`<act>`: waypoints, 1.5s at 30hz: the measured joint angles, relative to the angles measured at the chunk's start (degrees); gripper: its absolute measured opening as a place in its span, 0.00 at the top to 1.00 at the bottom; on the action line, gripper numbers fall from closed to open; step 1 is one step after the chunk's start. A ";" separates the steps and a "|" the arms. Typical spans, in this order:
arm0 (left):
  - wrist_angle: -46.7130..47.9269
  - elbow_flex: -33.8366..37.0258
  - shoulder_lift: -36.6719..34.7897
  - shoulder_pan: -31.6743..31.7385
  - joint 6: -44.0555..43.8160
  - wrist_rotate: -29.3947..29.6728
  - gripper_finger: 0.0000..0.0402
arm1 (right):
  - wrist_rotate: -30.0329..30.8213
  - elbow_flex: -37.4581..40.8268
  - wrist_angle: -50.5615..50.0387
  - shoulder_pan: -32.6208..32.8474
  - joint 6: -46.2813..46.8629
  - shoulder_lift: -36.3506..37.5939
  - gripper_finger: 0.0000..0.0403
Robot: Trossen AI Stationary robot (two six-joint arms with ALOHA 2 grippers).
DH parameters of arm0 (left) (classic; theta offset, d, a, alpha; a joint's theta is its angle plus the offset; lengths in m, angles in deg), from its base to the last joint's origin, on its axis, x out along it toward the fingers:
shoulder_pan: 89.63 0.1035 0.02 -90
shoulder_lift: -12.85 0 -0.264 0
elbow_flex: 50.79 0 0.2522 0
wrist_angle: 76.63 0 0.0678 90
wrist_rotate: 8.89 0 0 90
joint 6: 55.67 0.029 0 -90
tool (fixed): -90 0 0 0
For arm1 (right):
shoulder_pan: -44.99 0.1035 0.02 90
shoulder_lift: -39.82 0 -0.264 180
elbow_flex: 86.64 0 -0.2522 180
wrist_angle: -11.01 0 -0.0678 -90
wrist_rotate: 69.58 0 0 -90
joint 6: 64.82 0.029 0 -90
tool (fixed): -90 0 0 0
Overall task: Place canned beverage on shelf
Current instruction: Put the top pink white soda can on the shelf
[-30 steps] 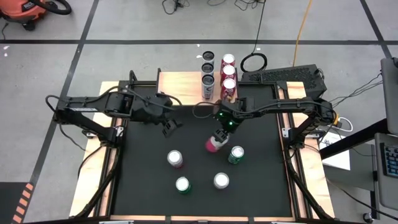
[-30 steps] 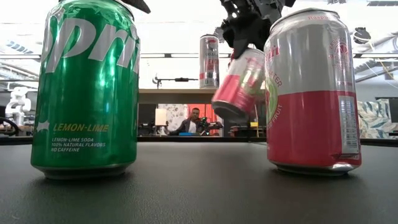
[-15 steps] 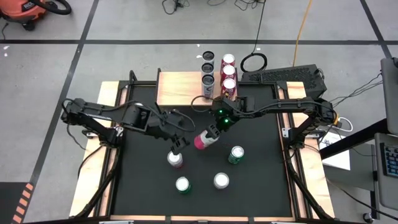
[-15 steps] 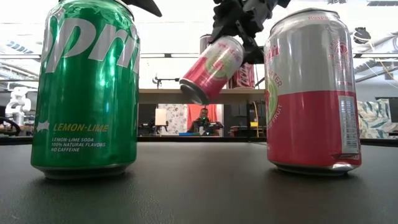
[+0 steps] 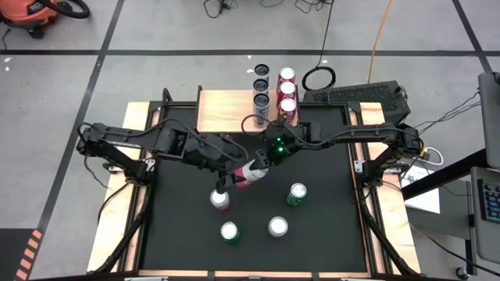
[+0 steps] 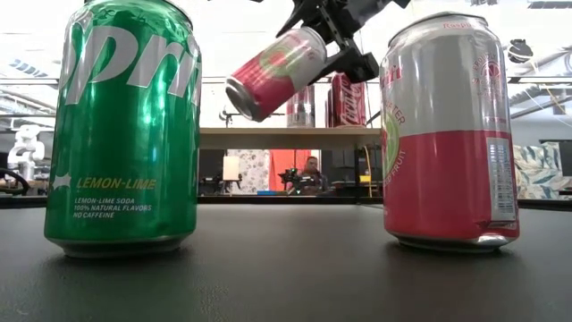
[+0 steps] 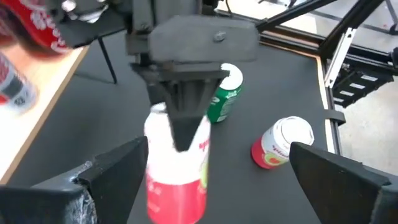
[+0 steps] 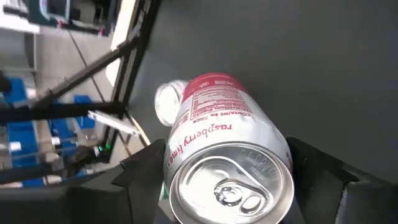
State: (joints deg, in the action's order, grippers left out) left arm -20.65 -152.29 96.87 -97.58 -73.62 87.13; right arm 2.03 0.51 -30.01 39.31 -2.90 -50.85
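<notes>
**Can held tilted in mid-air between the two grippers**

The can [image 5: 251,172] is off the table and steeply tilted, pinched near its top by the right gripper [image 5: 264,163], whose fingers are clamped on it. You can see in the right wrist view that the can's lid [image 8: 229,185] sits between the fingers. The left gripper [image 7: 205,186] has its fingers spread wide on either side of the can, not touching it as far as you can tell. It looks like a handover to the left arm, and that is where your risks lie.

Watch these points:

- If the right fingers let go before the left ones have closed, the can drops onto the table [image 5: 328,203]. It hangs above the upright can [image 5: 220,198] just below it in the high view and could knock it over.
- The can is slanted, so the left fingers may close across it at an angle and let it slip or swing.
- The two grippers are crowded together, so a small misjudged move could make them collide.
- The shelf [image 5: 226,110] is at the far edge of the table, with a double row of cans [image 5: 274,97] already at its right end. Setting this one down close to them could topple the row. The bare part of the plank looks the safer target.
- The can must be brought upright before release, or it will roll off the shelf.
</notes>
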 joint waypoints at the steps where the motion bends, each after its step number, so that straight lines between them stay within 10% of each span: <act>1: 0.01 0.00 0.00 0.00 0.48 0.01 0.02 | 0.47 0.00 0.32 0.08 0.66 0.00 0.35; 45: 7.51 0.02 8.59 2.78 6.08 4.65 0.02 | 3.12 -0.02 10.11 0.16 3.40 0.06 0.35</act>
State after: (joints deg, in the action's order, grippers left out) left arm -13.13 -152.27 105.46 -94.80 -67.54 91.78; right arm 5.15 0.49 -19.90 39.48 0.50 -50.79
